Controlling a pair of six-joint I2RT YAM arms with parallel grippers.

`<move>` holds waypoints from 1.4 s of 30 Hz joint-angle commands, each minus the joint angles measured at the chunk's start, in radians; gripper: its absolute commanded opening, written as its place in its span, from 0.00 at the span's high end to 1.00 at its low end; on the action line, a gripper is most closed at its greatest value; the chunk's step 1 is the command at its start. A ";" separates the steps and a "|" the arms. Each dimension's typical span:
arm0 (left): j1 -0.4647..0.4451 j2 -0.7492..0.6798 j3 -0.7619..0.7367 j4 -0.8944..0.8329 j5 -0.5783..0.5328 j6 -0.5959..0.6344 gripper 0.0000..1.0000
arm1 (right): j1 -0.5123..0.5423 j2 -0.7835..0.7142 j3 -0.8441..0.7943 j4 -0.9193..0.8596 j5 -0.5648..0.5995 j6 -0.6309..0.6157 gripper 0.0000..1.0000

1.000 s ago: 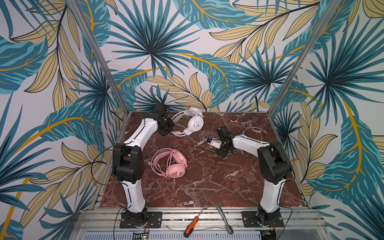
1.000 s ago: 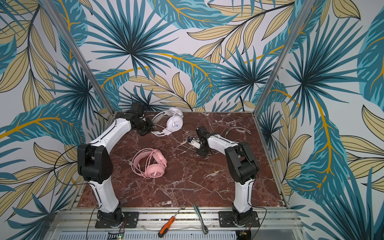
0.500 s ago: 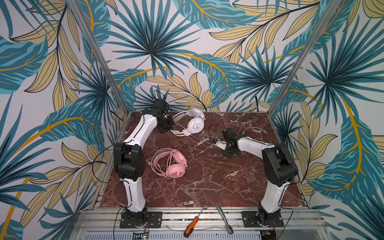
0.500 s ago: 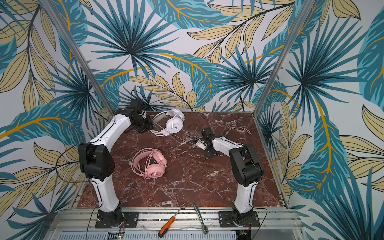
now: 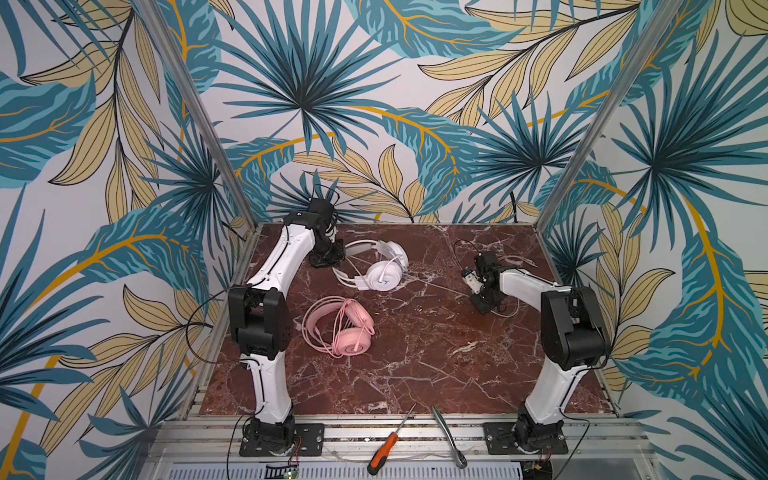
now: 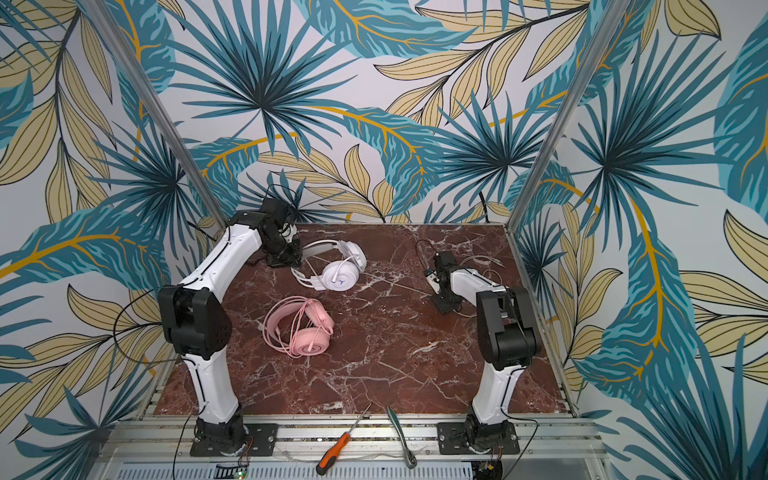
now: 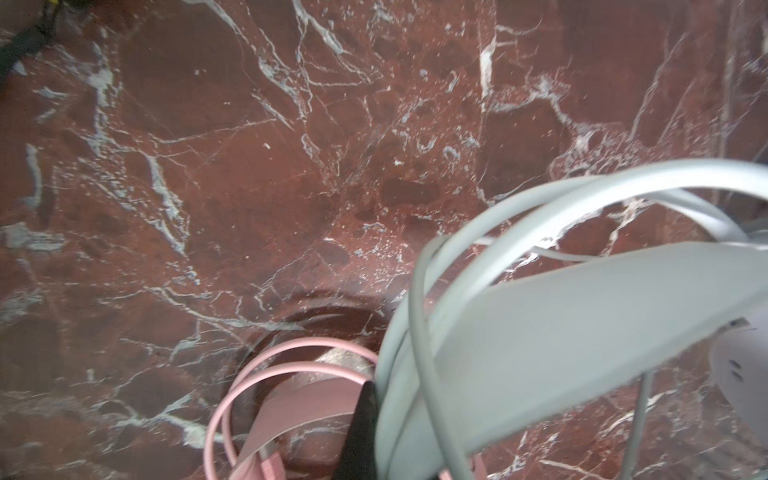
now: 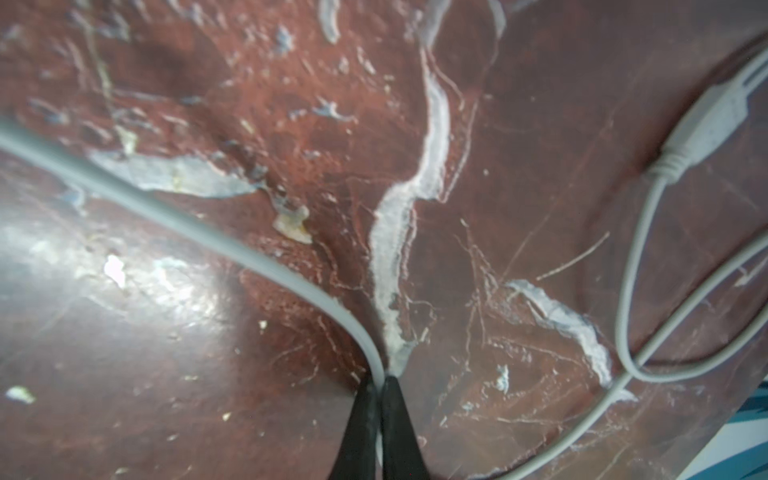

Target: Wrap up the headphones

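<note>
Top views: both show a red marble desk (image 5: 419, 370) walled by leaf-print panels, with one arm on each side.
Headset one: white headphones (image 5: 384, 272) at 11 o'clock on the desk. The cups are on the marble and the headband arches toward 9 o'clock into the left claw (image 5: 329, 258).
Left claw state: clenched on the headband of the white headphones, near the 10 o'clock corner. The left wrist view shows one black finger (image 7: 360, 428) tight against the band. Its partner is hidden behind the band.
Headset two: pink headphones (image 5: 338, 328) at 9 o'clock of the desk centre. They lie flat, apart from both claws, with their pink cable looped over band and cups.
Lead: white cable (image 8: 199, 222) shows in the top views as a thin line from the white headphones toward 3 o'clock, reaching the right claw (image 8: 380, 384). Past that claw, slack loops and a small inline block (image 8: 706, 119) lie on the marble.
Right claw state: clenched on the white cable, tip down at 3 o'clock of the desk centre. The right wrist view shows both black fingers (image 8: 359, 432) pinched together, with the cable coming out between them.
Spacing: the two headsets are near each other, not touching. The right claw is well apart from both.
Left wrist extra: turns of white cable cross the white headband, and the pink band and cable show beyond it.
Front rail: at 6 o'clock, past the desk edge, lie an orange-handled screwdriver (image 5: 384, 451) and a metal ratchet wrench (image 5: 449, 437). They are close together, not touching.
</note>
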 commanded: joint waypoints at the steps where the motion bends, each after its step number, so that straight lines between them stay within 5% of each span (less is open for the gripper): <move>1: -0.004 -0.002 0.026 -0.043 -0.079 0.081 1.00 | -0.018 -0.018 0.010 -0.052 0.020 0.115 1.00; 8: -0.039 0.007 0.039 -0.062 -0.169 0.168 1.00 | -0.057 -0.010 0.056 -0.081 -0.050 0.199 1.00; 18: -0.140 0.035 0.075 -0.061 -0.153 0.347 1.00 | -0.049 -0.149 0.052 0.049 -0.399 0.161 0.60; 31: -0.231 0.026 0.147 -0.062 -0.265 0.450 1.00 | 0.040 -0.209 0.055 0.248 -0.688 0.116 0.48; 36: -0.273 -0.005 0.154 -0.061 -0.266 0.486 1.00 | 0.070 -0.206 0.016 0.468 -0.788 0.183 0.37; 42: -0.309 -0.043 0.122 -0.060 -0.260 0.508 1.00 | 0.114 -0.118 0.066 0.544 -0.802 0.192 0.32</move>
